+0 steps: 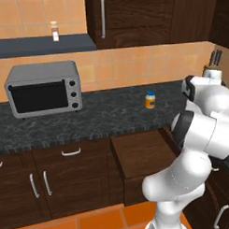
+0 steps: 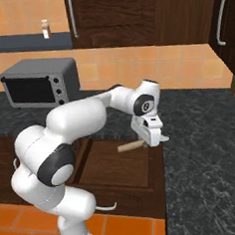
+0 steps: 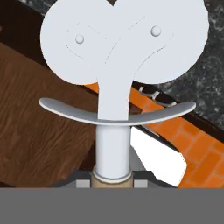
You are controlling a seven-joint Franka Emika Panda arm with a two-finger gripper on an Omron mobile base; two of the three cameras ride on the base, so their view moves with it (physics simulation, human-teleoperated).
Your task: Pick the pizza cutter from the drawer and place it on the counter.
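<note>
Gripping the pizza cutter (image 3: 114,74) by its tan handle, the jaws (image 2: 155,140) are clamped on it above the open drawer (image 2: 118,167), beside the dark tabletop (image 2: 207,147).

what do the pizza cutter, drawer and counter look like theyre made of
Pizza cutter: pale, matte wheel head, probably metal; tan handle looks like wood. Drawer: dark brown wood, grain showing on its bottom. Counter: dark speckled stone, marble-like, with light veining.
</note>
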